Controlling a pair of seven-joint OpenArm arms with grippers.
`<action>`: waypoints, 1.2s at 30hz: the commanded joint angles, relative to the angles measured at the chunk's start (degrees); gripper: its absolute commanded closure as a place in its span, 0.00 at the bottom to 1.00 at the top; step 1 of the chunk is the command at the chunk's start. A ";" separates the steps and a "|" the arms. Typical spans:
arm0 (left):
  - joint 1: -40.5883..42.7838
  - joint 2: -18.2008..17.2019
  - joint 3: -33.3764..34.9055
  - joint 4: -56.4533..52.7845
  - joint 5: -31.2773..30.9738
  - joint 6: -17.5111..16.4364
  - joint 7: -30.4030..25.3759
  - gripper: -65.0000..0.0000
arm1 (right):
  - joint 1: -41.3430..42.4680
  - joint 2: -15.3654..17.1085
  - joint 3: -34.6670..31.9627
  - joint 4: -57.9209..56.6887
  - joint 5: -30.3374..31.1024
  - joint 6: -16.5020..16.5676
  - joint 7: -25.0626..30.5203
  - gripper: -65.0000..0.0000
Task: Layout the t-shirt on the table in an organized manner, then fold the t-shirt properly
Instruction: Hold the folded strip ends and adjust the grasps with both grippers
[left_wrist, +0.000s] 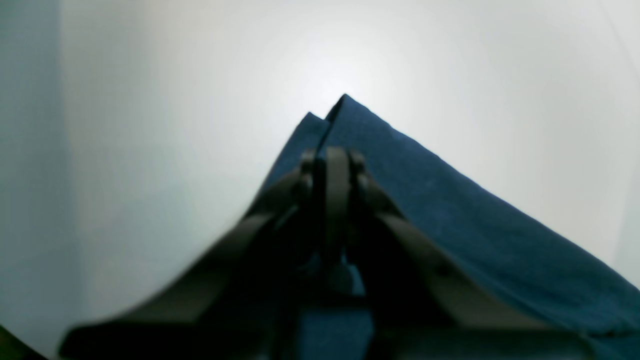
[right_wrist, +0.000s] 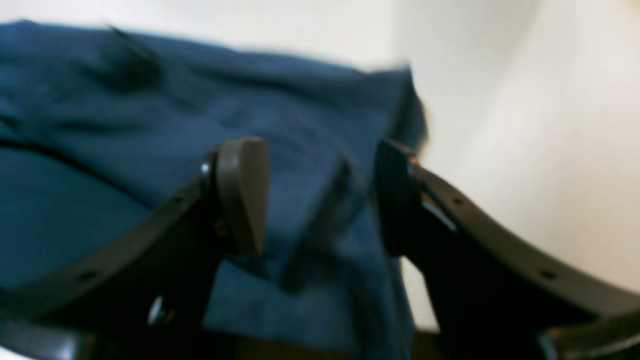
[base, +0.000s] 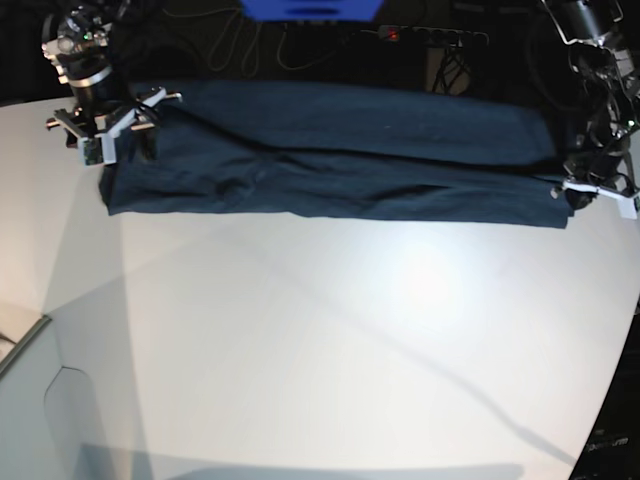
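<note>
Where seen from the left wrist: left tool (left_wrist: 334, 157) clenched on a t-shirt (left_wrist: 450, 220) corner above white tabletop (left_wrist: 150, 150). From the right wrist: right tool (right_wrist: 320, 195) released, jaws apart over blurred navy cloth. From base: shirt spread in a long band across the tabletop's far edge, between both tools.

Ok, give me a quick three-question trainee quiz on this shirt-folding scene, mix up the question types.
1. True or false: the right gripper is clamped on the t-shirt.
2. Which gripper pinches a corner of the shirt? A) left gripper B) right gripper C) neither
3. Fill in: the shirt lies as a long folded band along the table's ____ edge.

Key: 1 false, its jaws stand open over the cloth; 2 A; 3 far.
</note>
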 joint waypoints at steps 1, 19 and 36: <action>0.18 -0.95 -0.43 0.75 -0.58 -0.30 -1.16 1.00 | -0.17 0.23 -0.45 0.20 0.47 0.84 1.00 0.48; 2.73 -1.12 -0.51 0.84 -0.58 0.23 -0.63 0.52 | 5.37 0.66 -2.83 -15.18 0.30 0.84 1.00 0.48; 2.55 -1.12 -0.43 -3.29 -0.58 -0.03 -0.63 0.51 | 6.95 0.75 -2.92 -16.24 0.30 0.84 1.00 0.48</action>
